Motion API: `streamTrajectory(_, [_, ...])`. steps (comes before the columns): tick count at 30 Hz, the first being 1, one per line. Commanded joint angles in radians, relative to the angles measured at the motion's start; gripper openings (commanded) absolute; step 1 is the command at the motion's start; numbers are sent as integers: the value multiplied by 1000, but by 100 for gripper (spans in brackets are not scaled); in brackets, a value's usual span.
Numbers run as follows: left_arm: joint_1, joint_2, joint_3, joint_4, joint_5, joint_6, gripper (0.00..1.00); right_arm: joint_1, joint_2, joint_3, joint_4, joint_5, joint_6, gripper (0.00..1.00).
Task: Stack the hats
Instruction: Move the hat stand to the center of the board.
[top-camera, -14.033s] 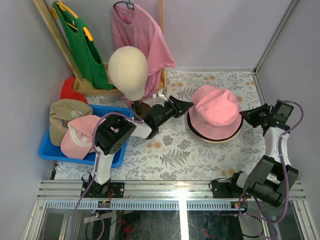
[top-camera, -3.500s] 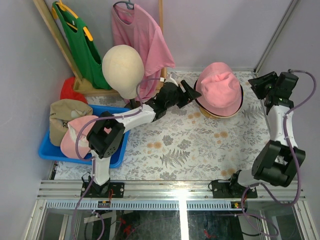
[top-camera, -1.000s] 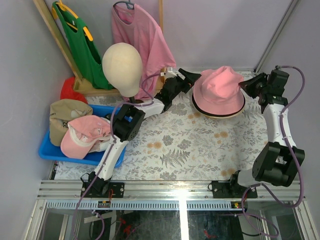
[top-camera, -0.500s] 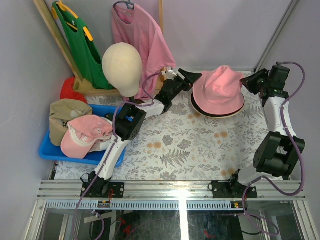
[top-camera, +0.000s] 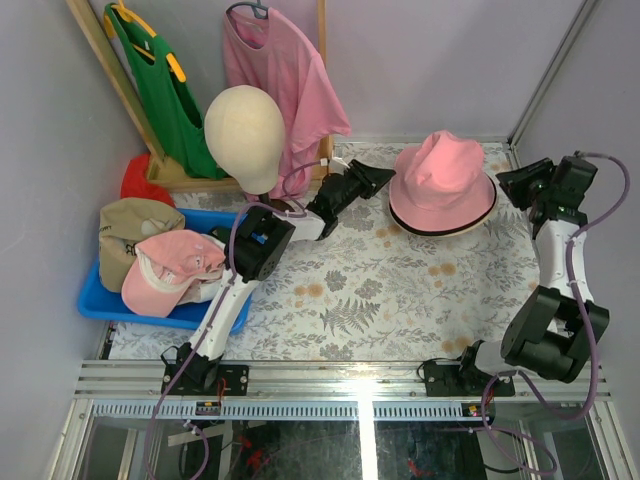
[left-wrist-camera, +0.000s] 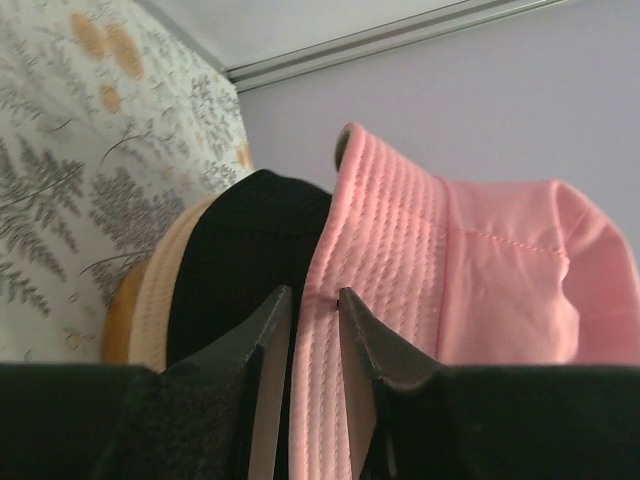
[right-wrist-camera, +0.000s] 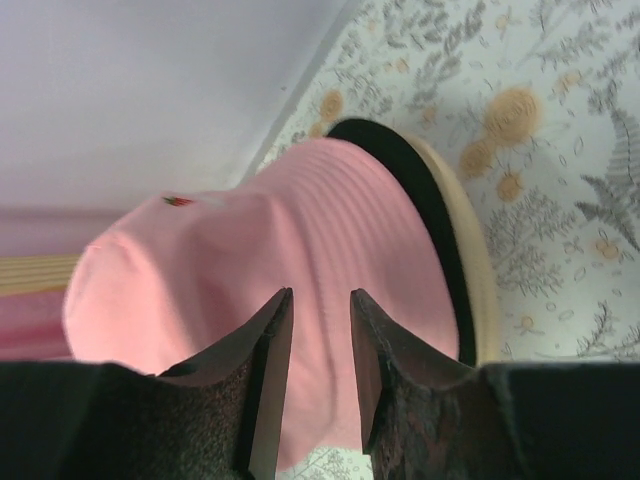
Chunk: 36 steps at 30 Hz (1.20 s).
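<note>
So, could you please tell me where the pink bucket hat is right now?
In the top view the pink bucket hat sits at the far right of the table, on a dark-brimmed hat, between the left gripper and the right gripper.

We see the pink bucket hat (top-camera: 441, 178) sitting crown-up on a dark hat (left-wrist-camera: 235, 260) and a tan brim (left-wrist-camera: 140, 310) at the bench's far right. The pink cap (top-camera: 170, 270) and the tan cap (top-camera: 130, 225) lie touching in the blue bin (top-camera: 95, 300).
</note>
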Motion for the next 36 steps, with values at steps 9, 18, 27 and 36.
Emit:
streamTrajectory(9, [-2,-94,-100,89,16,17,23,-15,-58,-159,111,-71,48,37])
streamTrajectory(18, [-3,-91,-82,84,15,21,24,-27,-56,-148,70,-41,17,38])
streamTrajectory(27, [-3,-65,-19,55,10,33,55,-36,-28,-135,65,-31,-1,44])
streamTrajectory(36, [0,-21,60,38,19,36,57,-42,-6,-126,61,-18,-17,46])
